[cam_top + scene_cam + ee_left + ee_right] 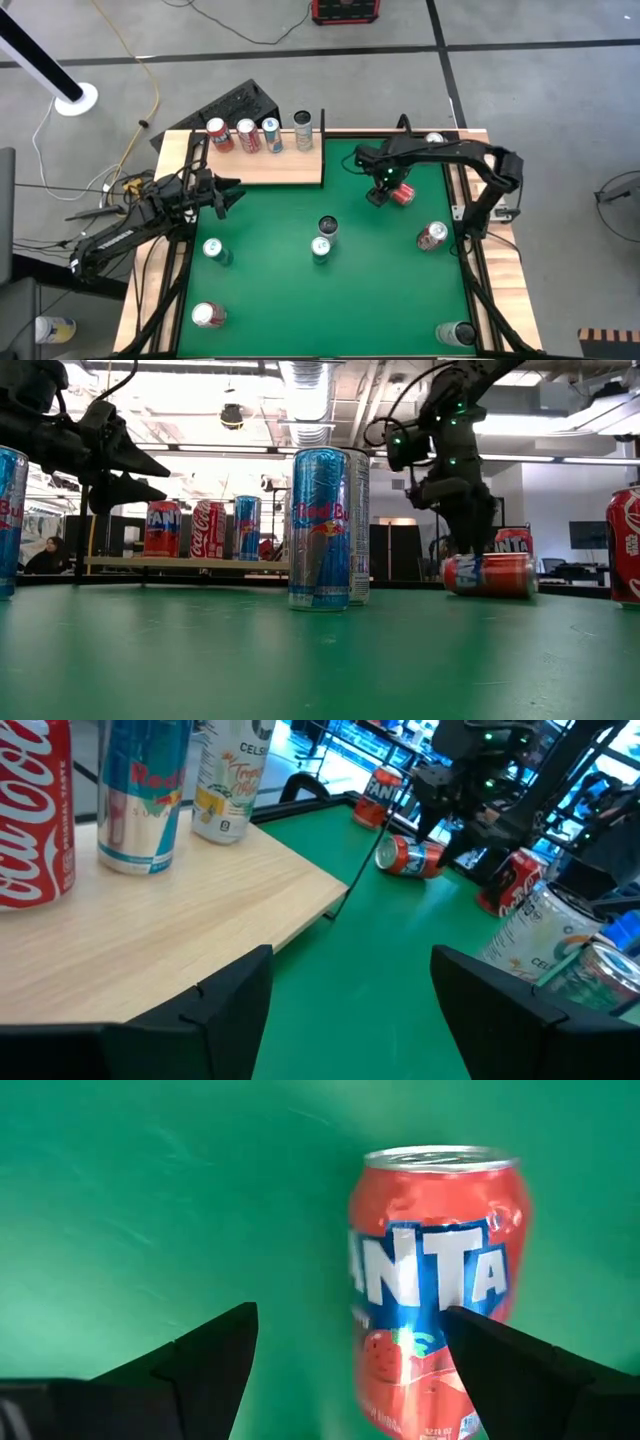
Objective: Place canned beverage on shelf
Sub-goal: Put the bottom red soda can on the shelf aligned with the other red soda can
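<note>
Right of centre in the high view, the right gripper [381,190], fingers apart, hangs beside the red can [402,194] lying on its side on the tabletop [280,300], well right of the shelf [262,166].

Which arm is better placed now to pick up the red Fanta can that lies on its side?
The right. Its open right gripper hangs directly over the toppled red Fanta can. The left gripper waits, open, beside the pale wooden shelf, far off.

Four cans [258,136] on the one shelf [265,165], eight cans [321,238] on the felt.
</note>
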Controlling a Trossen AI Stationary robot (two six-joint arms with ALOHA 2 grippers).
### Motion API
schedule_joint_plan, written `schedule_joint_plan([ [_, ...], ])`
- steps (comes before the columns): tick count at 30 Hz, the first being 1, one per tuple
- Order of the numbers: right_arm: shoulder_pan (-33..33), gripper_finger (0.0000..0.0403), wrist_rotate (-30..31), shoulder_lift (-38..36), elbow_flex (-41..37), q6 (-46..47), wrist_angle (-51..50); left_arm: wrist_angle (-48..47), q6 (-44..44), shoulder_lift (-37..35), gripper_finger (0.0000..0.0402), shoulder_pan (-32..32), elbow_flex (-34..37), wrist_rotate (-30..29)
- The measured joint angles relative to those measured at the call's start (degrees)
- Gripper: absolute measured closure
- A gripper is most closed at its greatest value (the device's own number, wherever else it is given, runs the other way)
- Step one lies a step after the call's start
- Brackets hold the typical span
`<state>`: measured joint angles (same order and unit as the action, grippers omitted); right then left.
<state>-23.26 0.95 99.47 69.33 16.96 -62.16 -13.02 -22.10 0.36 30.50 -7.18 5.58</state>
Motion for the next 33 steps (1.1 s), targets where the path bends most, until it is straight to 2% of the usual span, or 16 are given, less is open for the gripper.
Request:
schedule_joint_plan([
  [5, 2.78, 0.0058, -0.56, -1.98, 5.48, -0.67, -1.44, -0.02, 0.08, 0.0, 0.0145, 0.0, 0.0, -0.01],
  [9, 4.67, 0.0058, 2.88, -6.45, 8.9, 0.43, -4.24, -0.02, 0.1, 0.0, 0.0145, 0.01, 0.0, -0.06],
  [13, 4.19, 0.0058, 6.6, -8.16, 6.98, 2.37, -4.49, -0.09, 0.08, 0.0, 0.0145, 0.02, 0.0, 0.03],
  [17, 0.82, 0.0058, 6.66, -6.8, 1.4, 2.1, -2.72, -0.1, 0.08, 0.0, 0.0145, 0.01, 0.0, 0.03],
  [24, -2.28, 0.0058, 1.58, -3.37, -5.89, -0.23, 7.23, -1.39, 0.08, 0.0, 0.0145, 0.0, 0.0, 0.22],
  [33, -2.02, 0.0063, -0.2, 0.45, -6.22, -1.21, 10.88, -1.27, -0.1, 0.0, 0.0145, -0.04, 0.0, 1.0],
])
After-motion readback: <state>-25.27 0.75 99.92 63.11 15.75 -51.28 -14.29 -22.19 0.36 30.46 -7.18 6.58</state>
